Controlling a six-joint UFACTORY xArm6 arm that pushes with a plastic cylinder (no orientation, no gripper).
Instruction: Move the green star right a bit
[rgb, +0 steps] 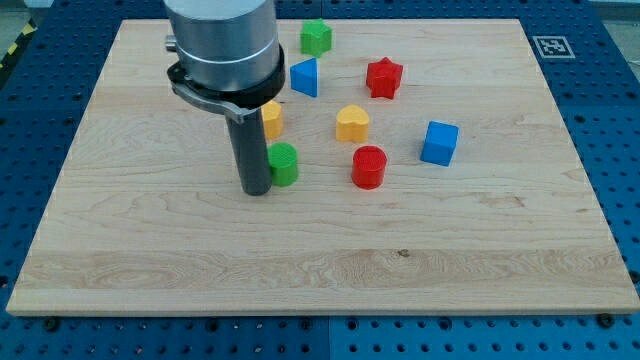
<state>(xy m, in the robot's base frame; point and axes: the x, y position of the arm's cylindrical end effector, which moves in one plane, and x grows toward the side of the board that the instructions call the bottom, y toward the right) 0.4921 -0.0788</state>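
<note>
A wooden board (320, 260) lies on a blue perforated table, with a grey robot arm reaching down over its upper-left part. The arm ends in a plain dark rod; it has no jaws to open or close, only my tip (257, 190), which rests on the board.

The green block (284, 163) directly right of my tip looks to be touching it, or very nearly. Part of it is hidden behind the rod, but it is plainly a cylinder. A second green block (316, 36) sits far above the tip, near the board's top edge, and looks more star-like.

Also right of the tip: a yellow block (271, 119) just above, half hidden; a yellow heart (352, 124); a red cylinder (369, 167); a blue cube (439, 143); a blue block (304, 77); a red star (383, 77).

As a judgement: the tip is on the near green block's left side, placed for a rightward push. Whether any shift has happened cannot be told; the push itself seems still to do.
</note>
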